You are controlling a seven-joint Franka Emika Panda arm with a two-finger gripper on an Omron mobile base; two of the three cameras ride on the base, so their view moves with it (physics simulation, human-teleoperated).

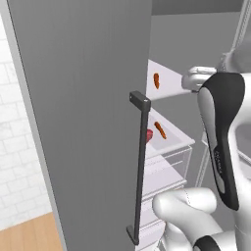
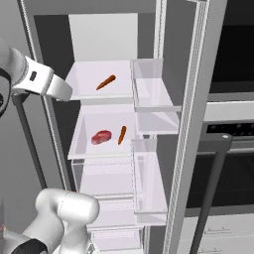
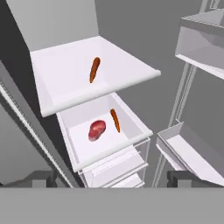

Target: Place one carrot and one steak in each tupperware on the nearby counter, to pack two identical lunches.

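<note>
Fingers (image 3: 41, 178) of my gripper (image 3: 111, 179) stand spread wide, empty. Red oval steak (image 3: 96, 130) lies at twelve o'clock, slim orange carrot (image 3: 115, 120) just beside at one o'clock.

Kitchen: open fridge (image 2: 163, 124), apparently an oven (image 2: 233, 149) beside.

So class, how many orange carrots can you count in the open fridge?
2: one orange carrot on the upper white shelf, another on the shelf below beside the red steak. Others may be hidden.

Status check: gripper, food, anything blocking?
Gripper open, empty, facing the open fridge. One carrot on upper shelf; steak beside second carrot on shelf below. Nothing blocking them.
</note>
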